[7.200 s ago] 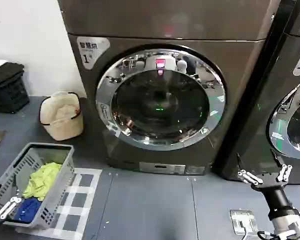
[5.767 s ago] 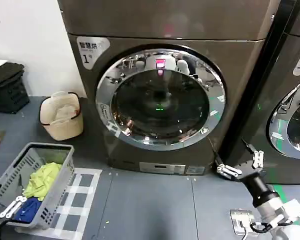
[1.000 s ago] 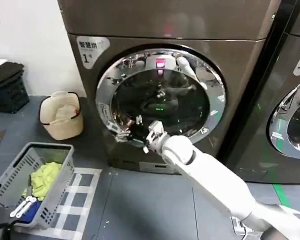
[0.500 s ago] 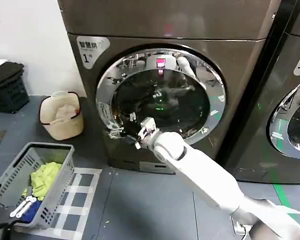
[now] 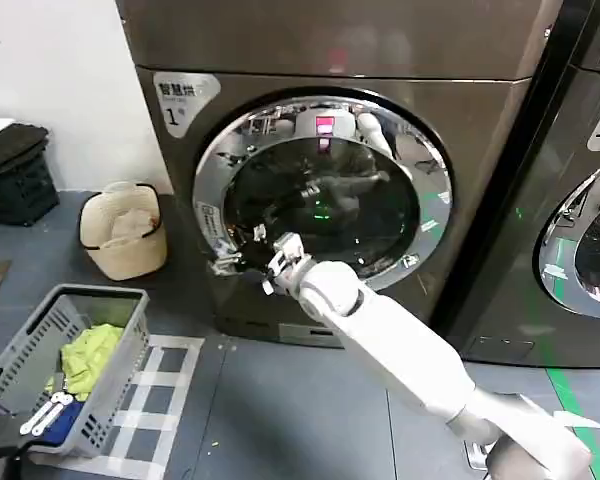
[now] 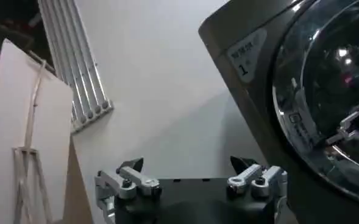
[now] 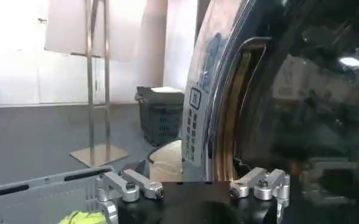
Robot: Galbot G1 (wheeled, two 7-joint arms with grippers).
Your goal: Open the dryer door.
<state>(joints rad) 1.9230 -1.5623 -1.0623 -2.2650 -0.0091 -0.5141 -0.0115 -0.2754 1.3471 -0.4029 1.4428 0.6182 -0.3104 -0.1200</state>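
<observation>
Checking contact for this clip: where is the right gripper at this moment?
In the head view, the right gripper is at the lower-left chrome rim of the dryer door, fingers spread, above the floor beside the beige bucket.

Grey floor [image 5: 280,410] with mesh basket [image 5: 75,375], cream bucket [image 5: 123,230], checked mat [image 5: 160,400].

White wall [image 5: 50,60], grey floor [image 5: 280,420], checked mat [image 5: 165,400]

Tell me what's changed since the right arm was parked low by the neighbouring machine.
The right gripper has swung across from the right to the left rim of the dryer door, fingers open at its edge. The door looks shut, as before. The left gripper stays over the grey basket.
</observation>
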